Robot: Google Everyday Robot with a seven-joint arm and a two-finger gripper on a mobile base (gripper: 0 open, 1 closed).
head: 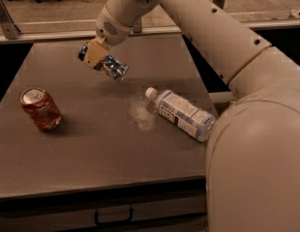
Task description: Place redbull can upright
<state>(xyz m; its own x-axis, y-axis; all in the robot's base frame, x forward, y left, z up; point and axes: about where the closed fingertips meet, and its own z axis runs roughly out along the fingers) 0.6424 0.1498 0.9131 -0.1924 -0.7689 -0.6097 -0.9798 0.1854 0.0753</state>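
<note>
The redbull can (pixel 111 67) is a slim blue-and-silver can, held tilted almost on its side in the air above the far left part of the table (pixel 92 153). My gripper (pixel 96 56) is shut on the can around its middle. The can's lower right end sticks out past the tan fingers (pixel 97 52). The can hangs clear of the tabletop.
A red soda can (pixel 40 109) stands upright at the table's left. A clear plastic bottle (pixel 181 114) with a white cap lies on its side right of the centre. My large arm fills the right side. A drawer handle (pixel 113 217) shows below the front edge.
</note>
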